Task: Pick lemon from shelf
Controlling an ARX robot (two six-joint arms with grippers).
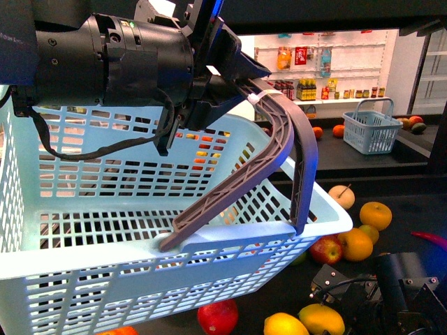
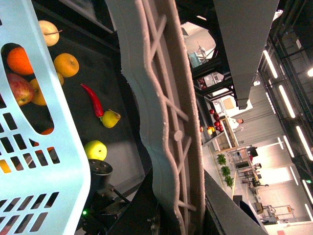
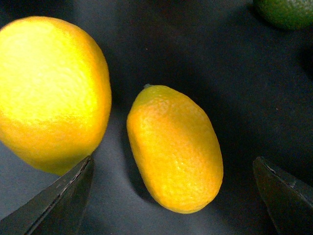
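Lining up the grab: right claw (image 3: 173, 193) wide open, empty, lemon (image 3: 173, 149) between its jaws on the shelf (image 3: 234, 73), beside a bigger yellow fruit (image 3: 49, 93). Next I'd lower and squeeze gently. Left claw (image 1: 234, 84) grips the basket handle (image 1: 279, 139).

- Basket (image 1: 209, 241): pale blue plastic, its walls patterned with rows of narrow slots.
- Basket handle (image 1: 279, 143): greyish mauve, with a lattice of raised ribs on one face.
- Left arm (image 1: 105, 63): glossy black casing and a black cable.
- Lemon (image 3: 173, 147): deep yellow shading to orange, with finely pebbled skin.
- Round fruit (image 3: 49, 93) just beside the lemon: a brighter, paler yellow.
- Shelf deck (image 3: 195, 44): matt black.
- Chilli (image 2: 93, 99): glossy red.
- Apple (image 1: 218, 317) at the deck's front edge: deep red.
- Stemmed apple (image 1: 341, 196): pale cream.
- Orange (image 1: 376, 215): yellow-orange.
- Small basket (image 1: 372, 131) at the back: blue-grey, slotted.
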